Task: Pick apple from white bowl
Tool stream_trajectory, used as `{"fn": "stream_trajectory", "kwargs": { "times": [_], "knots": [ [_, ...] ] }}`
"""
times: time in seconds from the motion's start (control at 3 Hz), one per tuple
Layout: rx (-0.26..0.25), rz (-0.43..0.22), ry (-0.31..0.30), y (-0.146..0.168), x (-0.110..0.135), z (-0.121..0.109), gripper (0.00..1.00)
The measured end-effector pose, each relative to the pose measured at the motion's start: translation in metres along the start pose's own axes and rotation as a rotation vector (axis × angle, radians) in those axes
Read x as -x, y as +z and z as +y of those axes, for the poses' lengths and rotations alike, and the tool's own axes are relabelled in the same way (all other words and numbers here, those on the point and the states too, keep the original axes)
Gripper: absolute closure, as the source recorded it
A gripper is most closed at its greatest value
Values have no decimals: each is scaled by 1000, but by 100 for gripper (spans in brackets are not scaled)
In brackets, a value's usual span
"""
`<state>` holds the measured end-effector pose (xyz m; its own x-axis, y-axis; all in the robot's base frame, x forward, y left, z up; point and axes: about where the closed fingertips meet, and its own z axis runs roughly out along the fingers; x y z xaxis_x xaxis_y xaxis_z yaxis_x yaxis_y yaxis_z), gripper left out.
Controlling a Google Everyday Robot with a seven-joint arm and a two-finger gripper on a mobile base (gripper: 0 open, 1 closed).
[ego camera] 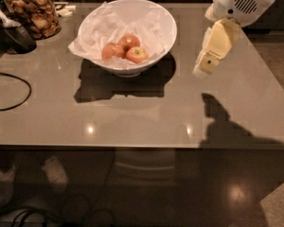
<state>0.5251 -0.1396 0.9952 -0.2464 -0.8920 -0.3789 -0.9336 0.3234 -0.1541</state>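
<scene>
The white bowl (132, 13) stands at the back middle of the table, lined with crumpled white paper. Three apples lie in it. The apple (137, 55) with a pale yellow-green patch lies at the front right; two plainer orange-pink apples (112, 50) lie behind and left of it. My gripper (204, 68) hangs above the table to the right of the bowl, apart from it, pointing down and to the left.
A glass jar of brown snacks (34, 11) stands at the back left, with a dark object (16, 34) beside it. A black cable (9, 91) loops on the table's left side. The table's front edge (132, 146) runs across the middle.
</scene>
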Motion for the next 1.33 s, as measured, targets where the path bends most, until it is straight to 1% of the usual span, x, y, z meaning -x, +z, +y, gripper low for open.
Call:
{"fn": "stream_trajectory", "kwargs": {
  "times": [0.33, 0.67, 1.0, 1.33],
  "knots": [
    [24, -20, 13, 13, 26, -20, 4],
    [37, -38, 10, 20, 47, -33, 1],
    [49, -47, 9, 26, 59, -40, 0],
    [66, -49, -8, 33, 74, -41, 2]
  ]
}}
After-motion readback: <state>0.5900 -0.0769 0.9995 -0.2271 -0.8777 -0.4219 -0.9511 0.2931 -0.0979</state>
